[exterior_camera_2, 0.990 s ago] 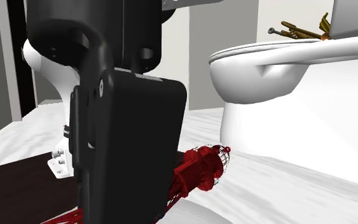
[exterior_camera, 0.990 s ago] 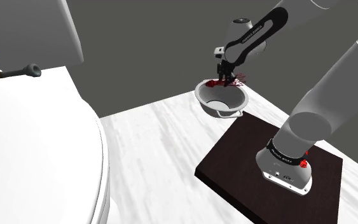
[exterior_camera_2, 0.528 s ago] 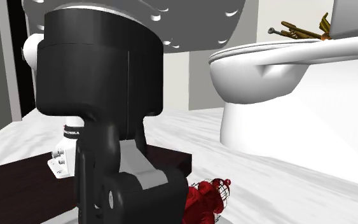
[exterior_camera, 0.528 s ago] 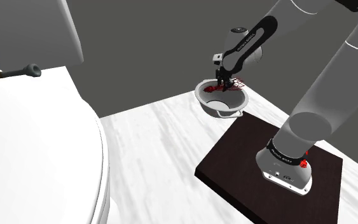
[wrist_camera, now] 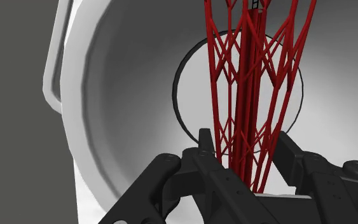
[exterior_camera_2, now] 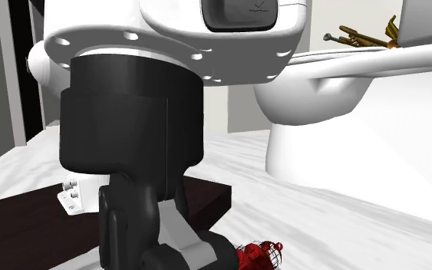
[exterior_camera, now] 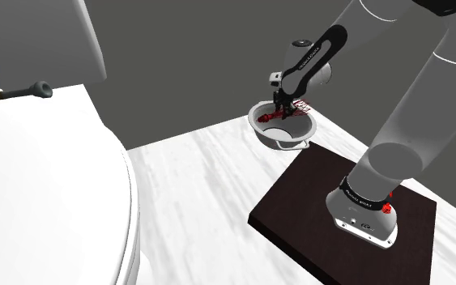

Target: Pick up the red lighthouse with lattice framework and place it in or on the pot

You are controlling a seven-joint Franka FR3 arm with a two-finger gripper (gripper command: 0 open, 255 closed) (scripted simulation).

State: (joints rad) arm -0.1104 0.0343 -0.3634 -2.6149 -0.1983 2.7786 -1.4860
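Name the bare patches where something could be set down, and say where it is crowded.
The pale floor between the white toilet and the dark stand lies bare. Crowded: the pot, where the gripper holds the red lattice lighthouse reaching into it.

pot (wrist_camera: 120,102) wall close around claw (wrist_camera: 245,145), toilet (exterior_camera: 48,186) well apart, open floor (exterior_camera: 193,174) between

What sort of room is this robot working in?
Most likely a bathroom. A white toilet stands on a pale marbled floor, with a brass-coloured fitting on top of it, and the pot and the robot's dark stand sit on that floor nearby.
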